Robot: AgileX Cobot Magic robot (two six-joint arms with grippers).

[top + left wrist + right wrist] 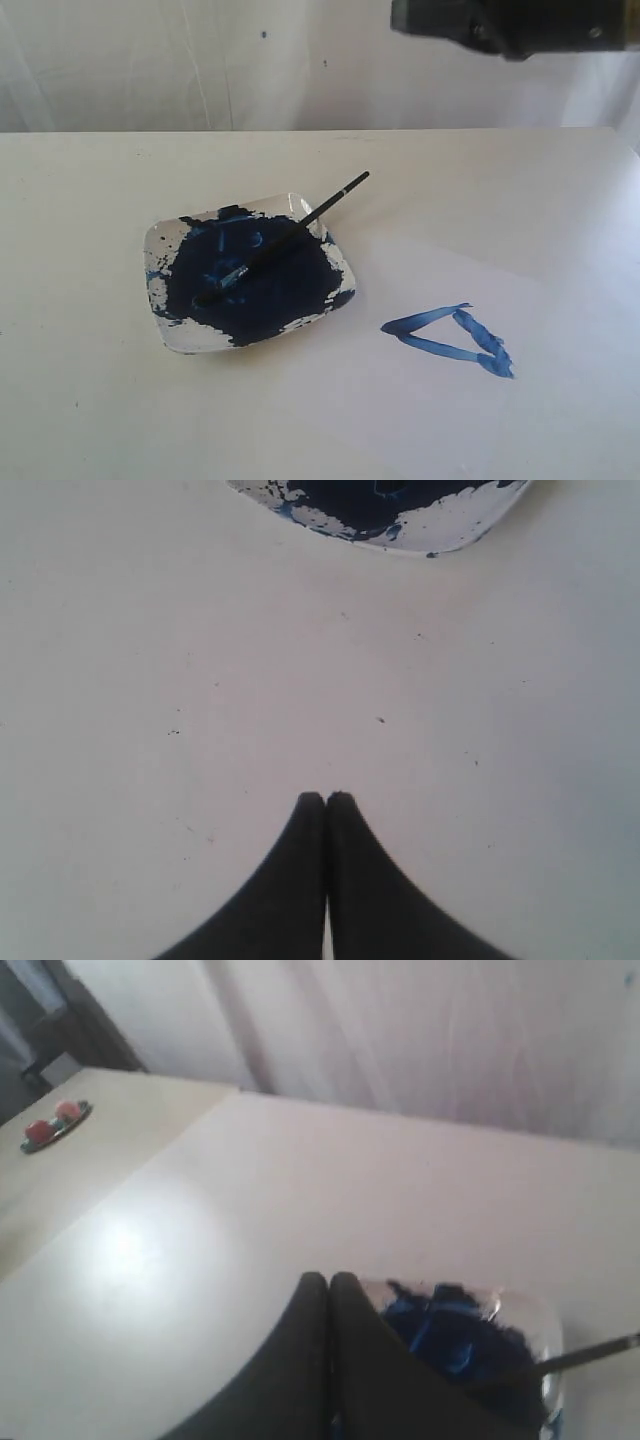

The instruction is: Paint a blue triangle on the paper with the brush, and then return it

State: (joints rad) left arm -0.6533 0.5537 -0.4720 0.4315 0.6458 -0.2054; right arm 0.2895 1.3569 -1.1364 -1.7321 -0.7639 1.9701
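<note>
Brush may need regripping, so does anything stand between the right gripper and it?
Nothing visible does. The brush lies in the dish, handle over the rim; the shut right gripper holds nothing.

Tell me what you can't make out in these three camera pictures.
Exterior view: the arm is cut off by the top edge; no jaws show.
Exterior view: the brush tip is lost in dark paint in the dish.
Left wrist view: the top edge cuts off most of the dish.
Right wrist view: blurred; the right gripper hides part of the dish; the far red things are too small to name.
</note>
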